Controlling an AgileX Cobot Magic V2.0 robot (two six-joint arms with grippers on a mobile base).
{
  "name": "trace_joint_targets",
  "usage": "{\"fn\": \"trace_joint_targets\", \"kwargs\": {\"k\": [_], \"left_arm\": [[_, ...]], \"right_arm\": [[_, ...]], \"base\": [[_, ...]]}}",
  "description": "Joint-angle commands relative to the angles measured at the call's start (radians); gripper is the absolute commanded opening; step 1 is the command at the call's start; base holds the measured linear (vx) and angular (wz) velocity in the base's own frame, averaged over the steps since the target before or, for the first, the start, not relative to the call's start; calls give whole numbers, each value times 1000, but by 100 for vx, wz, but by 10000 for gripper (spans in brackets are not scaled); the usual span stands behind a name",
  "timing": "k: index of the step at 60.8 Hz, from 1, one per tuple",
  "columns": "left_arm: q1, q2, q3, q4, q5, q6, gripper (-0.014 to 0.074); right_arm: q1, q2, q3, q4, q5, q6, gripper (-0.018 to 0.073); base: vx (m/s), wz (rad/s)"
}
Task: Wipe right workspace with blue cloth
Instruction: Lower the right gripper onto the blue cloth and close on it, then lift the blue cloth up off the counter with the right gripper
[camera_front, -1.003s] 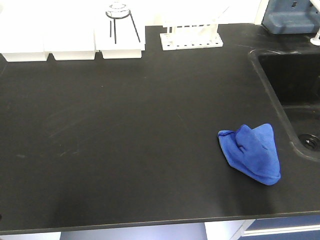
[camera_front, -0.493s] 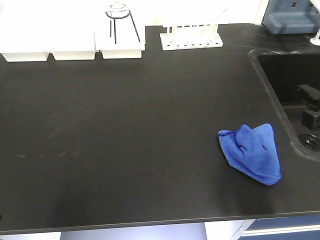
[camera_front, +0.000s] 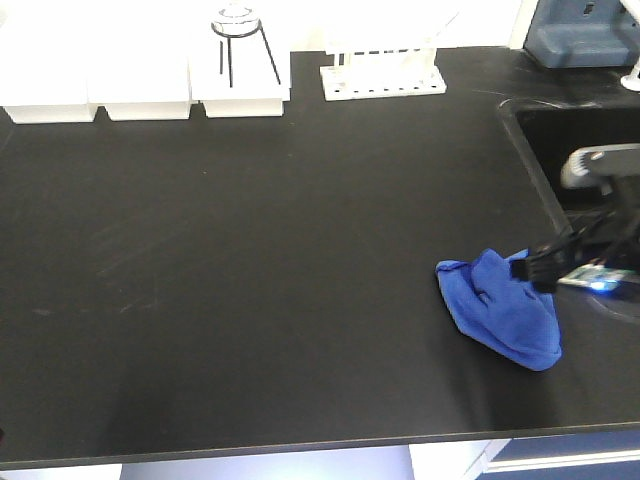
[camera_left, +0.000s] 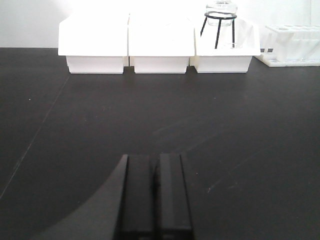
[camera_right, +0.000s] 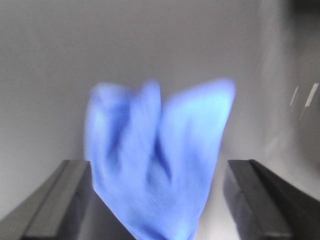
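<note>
Jaws of right gripper (camera_right: 157, 167) wide, framing blue cloth (camera_front: 500, 310) near desk (camera_front: 250, 250) front-right corner. Arm just arrived from right edge; cloth unmoved; grasp likely next. Left gripper (camera_left: 155, 165) closed, empty.

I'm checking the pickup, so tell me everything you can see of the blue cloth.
The blue cloth is bright blue, soft-looking fabric, crumpled into a peaked heap with folds. It lies on the black countertop, near its front right, beside the sink. The open right gripper has a finger on either side of it; contact is unclear.
</note>
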Motion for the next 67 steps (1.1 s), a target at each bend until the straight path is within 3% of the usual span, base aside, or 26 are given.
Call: {"fn": "trace_joint_targets", "kwargs": {"k": [1, 19, 27, 32, 44, 54, 67], "left_arm": [[-4, -15, 30, 1, -86, -8, -6], [-4, -15, 30, 1, -86, -8, -6], [-4, -15, 30, 1, -86, -8, -6], [-4, -15, 30, 1, -86, -8, -6], [-4, -15, 30, 1, -86, -8, -6], [-4, -15, 30, 1, -86, -8, -6], [-4, -15, 30, 1, -86, -8, -6]], "right_arm": [[-4, 68, -32, -4, -75, -27, 553], [-3, 233, -32, 13, -141, -52, 553], [-3, 266, -32, 36, -177, -70, 510], [-3, 269, -32, 65, -189, -92, 401], [-3, 268, -32, 105, -175, -120, -6], [-3, 233, -32, 125, -132, -138, -10], [-3, 10, -32, 125, -137, -138, -4]], "base": [[0, 0], [0, 0], [0, 0], [0, 0], [0, 0], [0, 0], [0, 0]]}}
